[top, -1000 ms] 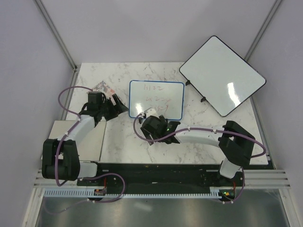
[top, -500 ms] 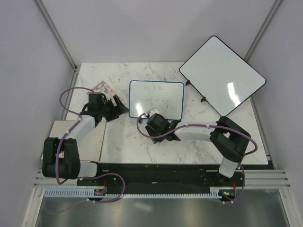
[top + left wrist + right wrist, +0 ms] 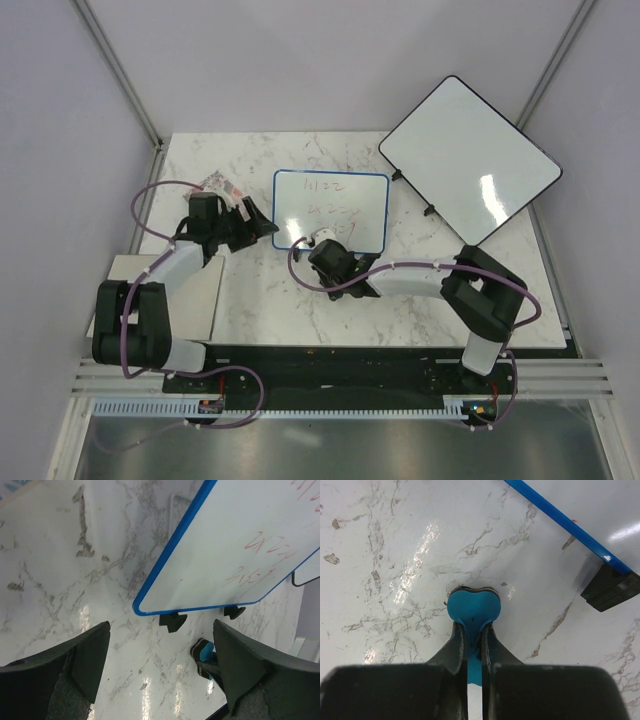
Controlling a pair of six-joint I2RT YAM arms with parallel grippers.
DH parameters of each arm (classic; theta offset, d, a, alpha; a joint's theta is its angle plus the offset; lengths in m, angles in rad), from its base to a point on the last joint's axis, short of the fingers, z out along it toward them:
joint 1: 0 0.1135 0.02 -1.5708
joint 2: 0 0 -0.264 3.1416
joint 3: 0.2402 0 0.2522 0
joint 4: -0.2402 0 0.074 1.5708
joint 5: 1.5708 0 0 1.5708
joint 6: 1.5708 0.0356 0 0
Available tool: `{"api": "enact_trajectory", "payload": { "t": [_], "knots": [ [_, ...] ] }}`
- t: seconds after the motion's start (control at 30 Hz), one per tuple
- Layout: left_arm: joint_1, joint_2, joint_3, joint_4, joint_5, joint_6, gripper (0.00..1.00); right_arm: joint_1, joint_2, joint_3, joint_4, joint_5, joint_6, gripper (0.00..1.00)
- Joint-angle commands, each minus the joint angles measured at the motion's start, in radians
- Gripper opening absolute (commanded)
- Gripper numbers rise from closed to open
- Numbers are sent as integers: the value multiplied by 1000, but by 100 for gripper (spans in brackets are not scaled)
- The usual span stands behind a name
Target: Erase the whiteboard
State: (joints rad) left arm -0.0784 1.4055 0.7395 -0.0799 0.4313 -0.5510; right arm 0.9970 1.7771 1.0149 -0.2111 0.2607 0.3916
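Whiteboard [image 3: 332, 210] at centre of top view, red marks unerased. Right gripper [image 3: 474, 630] pinched shut on blue piece [image 3: 472, 609], probably the eraser, lower centre of wrist frame. Left gripper [image 3: 160, 665] gapes by whiteboard's lower-left corner. Best: hold firm, lift over whiteboard's edge, press flat on marks.

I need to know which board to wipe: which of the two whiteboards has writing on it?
The smaller blue-framed whiteboard in the middle; faint handwritten lines show on it. The larger dark-framed board at the far right is blank.
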Motion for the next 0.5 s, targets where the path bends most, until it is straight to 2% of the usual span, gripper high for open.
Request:
{"api": "enact_trajectory", "payload": {
  "t": [0.0, 0.1, 0.2, 0.33, 0.47],
  "knots": [
    [0, 30, 46, 276, 121, -4, 90, -18, -50, -15, -30, 9, 16, 0],
    [0, 75, 80, 399, 107, -15, 90, -40, -84, -35, -22, 12, 10, 0],
    [0, 180, 152, 454, 107, 3, 89, -73, -113, -59, -8, -9, 10, 0],
    [0, 334, 224, 566, 168, 10, 85, -110, -191, -104, 22, -37, 3, 0],
    [2, 417, 267, 696, 242, -12, 79, -132, -271, -122, 29, -38, -26, 0]
  ]
}}
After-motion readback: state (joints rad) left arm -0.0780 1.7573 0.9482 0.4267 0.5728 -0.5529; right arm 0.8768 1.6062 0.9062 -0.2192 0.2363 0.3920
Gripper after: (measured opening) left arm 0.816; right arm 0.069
